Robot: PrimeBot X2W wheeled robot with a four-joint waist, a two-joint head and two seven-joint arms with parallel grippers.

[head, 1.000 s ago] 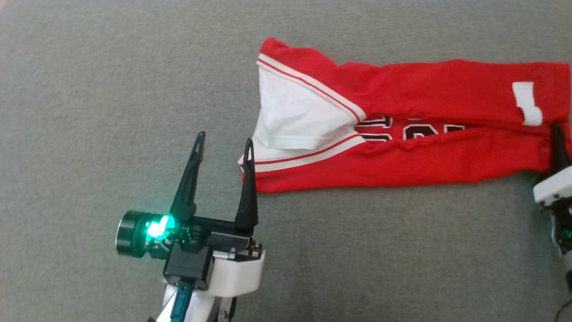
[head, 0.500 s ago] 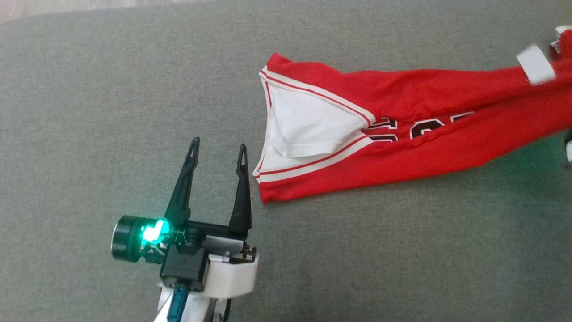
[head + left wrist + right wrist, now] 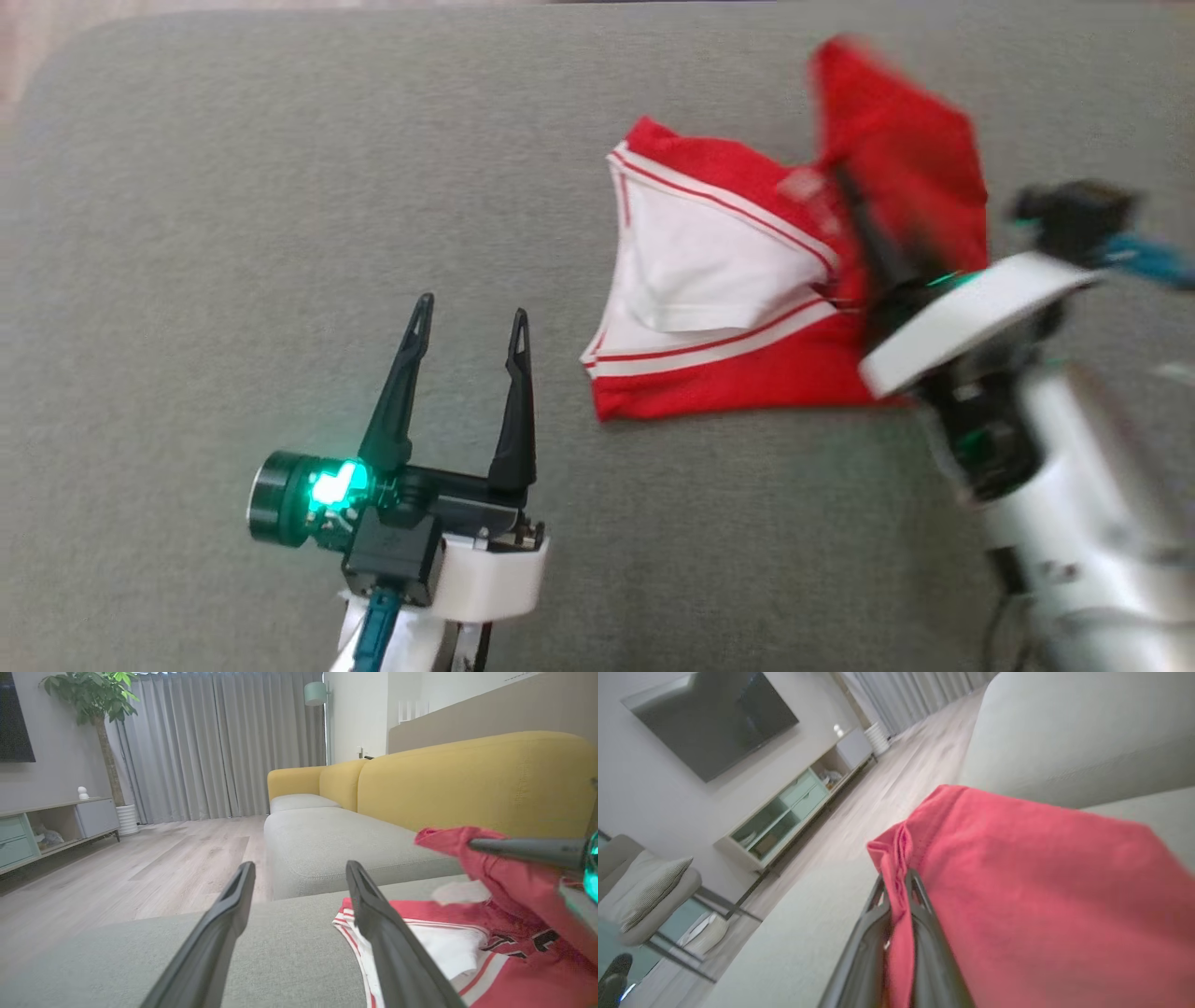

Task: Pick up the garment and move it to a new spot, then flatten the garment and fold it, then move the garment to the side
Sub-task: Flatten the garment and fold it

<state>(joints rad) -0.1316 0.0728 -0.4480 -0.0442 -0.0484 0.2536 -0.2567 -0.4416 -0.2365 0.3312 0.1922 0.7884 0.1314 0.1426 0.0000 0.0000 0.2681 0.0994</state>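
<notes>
Left of the garment (image 3: 728, 392) the grey cushion (image 3: 233, 233) is bare, except the left gripper (image 3: 472, 308) near the garment's lower corner. At the garment's right edge the right arm (image 3: 1074, 504) blocks passage.

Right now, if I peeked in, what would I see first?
The bright red jersey on the grey sofa seat, with its white inside showing. The robot's right hand is pinched shut on one end, holding it up over the rest. The left hand hovers open beside the jersey, touching nothing.
</notes>
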